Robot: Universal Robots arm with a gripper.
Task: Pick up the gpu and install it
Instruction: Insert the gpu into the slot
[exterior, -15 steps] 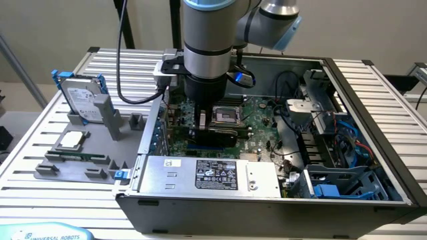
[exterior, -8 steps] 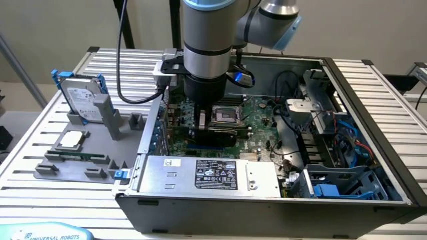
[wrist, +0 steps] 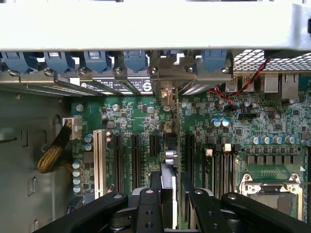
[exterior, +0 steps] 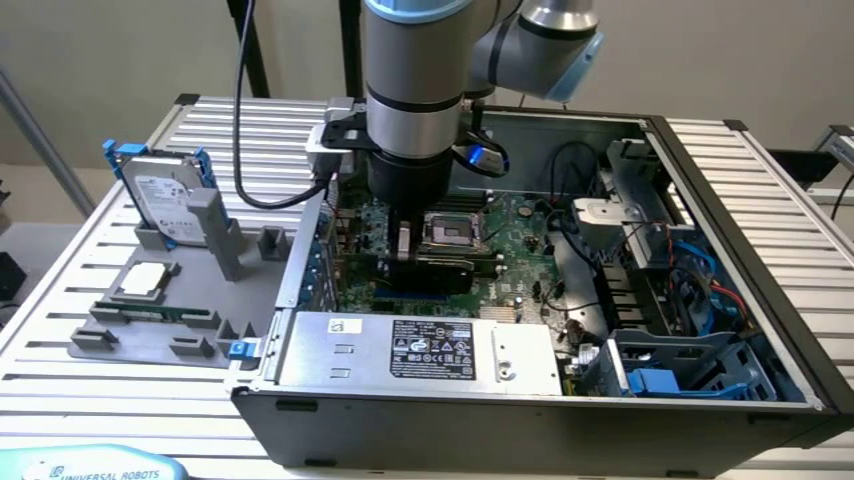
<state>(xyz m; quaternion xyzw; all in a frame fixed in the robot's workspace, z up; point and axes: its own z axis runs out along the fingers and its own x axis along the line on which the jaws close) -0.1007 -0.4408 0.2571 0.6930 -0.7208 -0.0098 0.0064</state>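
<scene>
Gripper (wrist: 170, 187) is sitting low inside the open case (exterior: 747, 190). The jaws are standing part-way closed and clamping the gpu (wrist: 169, 155) by its two flat faces.

In the wrist view the card is showing edge-on, standing upright over the motherboard (wrist: 131, 116). It is running from the fingers (wrist: 146, 201) toward the rear wall, where its silver bracket (wrist: 167, 73) is lining up among the blue slot clips (wrist: 97, 60). Its lower edge is lying along the expansion slots (wrist: 135, 155). I cannot tell whether it is seated or just above one.

In the exterior view the gpu (exterior: 441, 272) is showing as a dark block under the wrist, just beside the CPU socket (exterior: 451, 232). The hard drive (exterior: 167, 205) is standing outside the case, well apart.

Handling, as I'm judging it:
- You're dealing with a stiff, fairly light board that will not flex to forgive a tilt.
- The smooth faces may be slipping under a downward push.
- The contact edge and small parts look fragile.
- Flat faces at mid-body are looking like the safest hold, squared to the slot.
</scene>
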